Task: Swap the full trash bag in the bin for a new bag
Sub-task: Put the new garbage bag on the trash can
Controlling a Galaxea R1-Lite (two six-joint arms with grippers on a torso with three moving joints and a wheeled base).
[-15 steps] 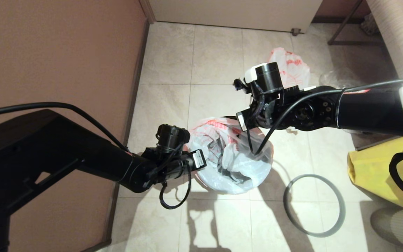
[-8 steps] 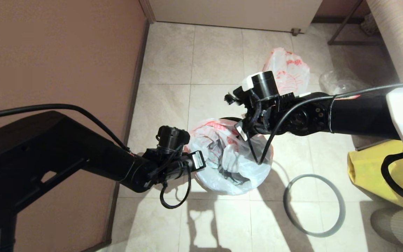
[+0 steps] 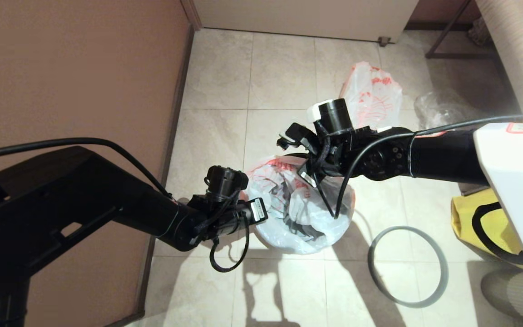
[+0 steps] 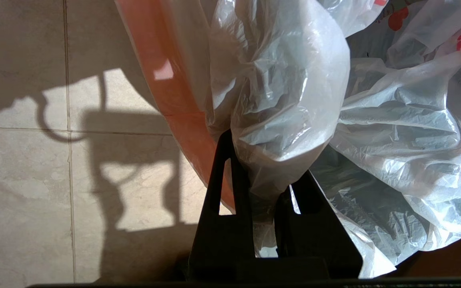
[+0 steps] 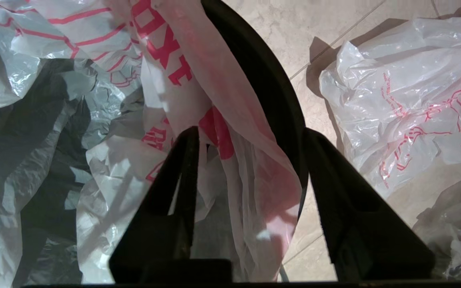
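Right arm has crept toward the bin (image 3: 298,156) over the last second, its wrist sliding to about 8 o'clock of where it was, and the full trash bag (image 3: 372,97) behind it, out at 1 o'clock from the bin, is way more visible now. Left arm has barely budged.

So the step in hand looks like fitting the new bag (image 3: 298,213) into the bin: it's already draped in there, opening spread between both arms. Left gripper (image 4: 268,176) is at the bin's 9 o'clock edge, fingers pinched tight on a bunch of the bag's film. Right gripper (image 5: 250,148) is at the 12 o'clock edge, fingers apart, straddling both the black rim and the red-lettered bag edge.

Grey ring (image 3: 407,266) lies flat on the floor at roughly 4 o'clock from the bin, not touching it. My guess for the next move: fold that bag edge down over the rim, then the ring goes back on.
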